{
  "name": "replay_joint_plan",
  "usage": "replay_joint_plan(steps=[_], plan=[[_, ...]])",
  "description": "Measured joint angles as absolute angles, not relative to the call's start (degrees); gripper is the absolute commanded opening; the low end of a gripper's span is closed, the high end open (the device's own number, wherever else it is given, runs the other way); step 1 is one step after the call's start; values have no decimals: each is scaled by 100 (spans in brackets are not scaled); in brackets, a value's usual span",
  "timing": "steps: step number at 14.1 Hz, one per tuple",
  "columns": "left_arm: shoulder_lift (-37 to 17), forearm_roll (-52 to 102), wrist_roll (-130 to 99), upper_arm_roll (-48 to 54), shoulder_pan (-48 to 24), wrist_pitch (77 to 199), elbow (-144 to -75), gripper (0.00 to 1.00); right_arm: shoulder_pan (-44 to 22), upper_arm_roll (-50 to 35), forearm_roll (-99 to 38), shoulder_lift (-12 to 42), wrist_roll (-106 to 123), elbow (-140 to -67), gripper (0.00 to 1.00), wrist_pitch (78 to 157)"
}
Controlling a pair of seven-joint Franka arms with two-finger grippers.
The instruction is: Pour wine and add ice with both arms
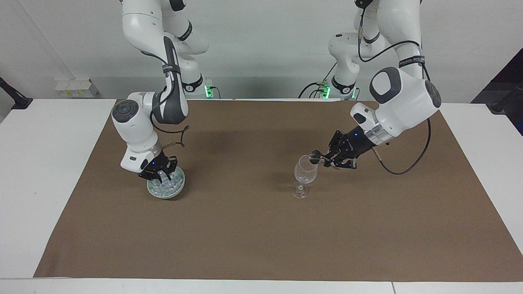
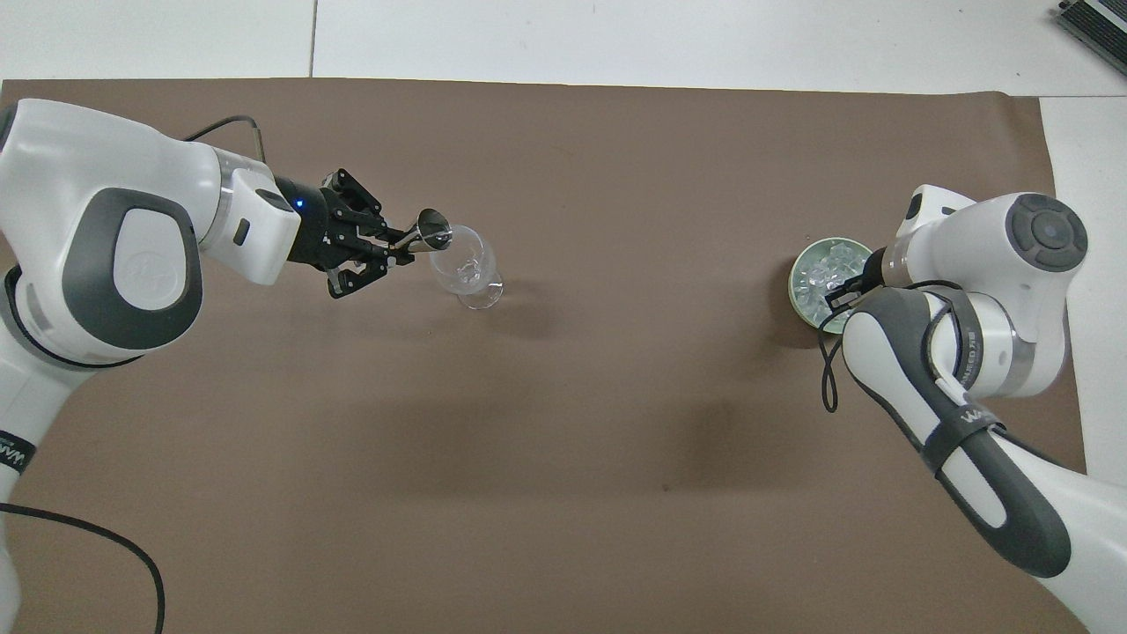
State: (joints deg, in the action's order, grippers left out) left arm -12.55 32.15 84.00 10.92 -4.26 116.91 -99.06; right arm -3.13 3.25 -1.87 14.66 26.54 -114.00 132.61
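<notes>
The left pincer (image 1: 327,159) was clenched on a small metal jigger (image 1: 315,157), tipped with its mouth at the rim of the wine glass (image 1: 304,173). The glass stood upright on the brown mat (image 1: 261,228) covering the table, toward the left arm's end. The right pincer (image 1: 160,176) was down in the green bowl (image 1: 178,190), closed among the ice (image 1: 165,187); whether it gripped a cube could not be told. The bowl sat toward the right arm's end, well apart from the glass.
</notes>
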Motion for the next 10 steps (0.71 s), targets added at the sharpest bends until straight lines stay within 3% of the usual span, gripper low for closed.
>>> replay_joint_plan(steps=[1, 10], plan=[[-1254, 3171, 8347, 1089, -426, 11691, -9854, 3, -313, 326, -187, 1464, 2654, -11322, 0, 13169], [-1208, 2501, 7714, 1091, -563, 11690, -9791, 3, -261, 434, -187, 1185, 2519, -10226, 0, 11491]])
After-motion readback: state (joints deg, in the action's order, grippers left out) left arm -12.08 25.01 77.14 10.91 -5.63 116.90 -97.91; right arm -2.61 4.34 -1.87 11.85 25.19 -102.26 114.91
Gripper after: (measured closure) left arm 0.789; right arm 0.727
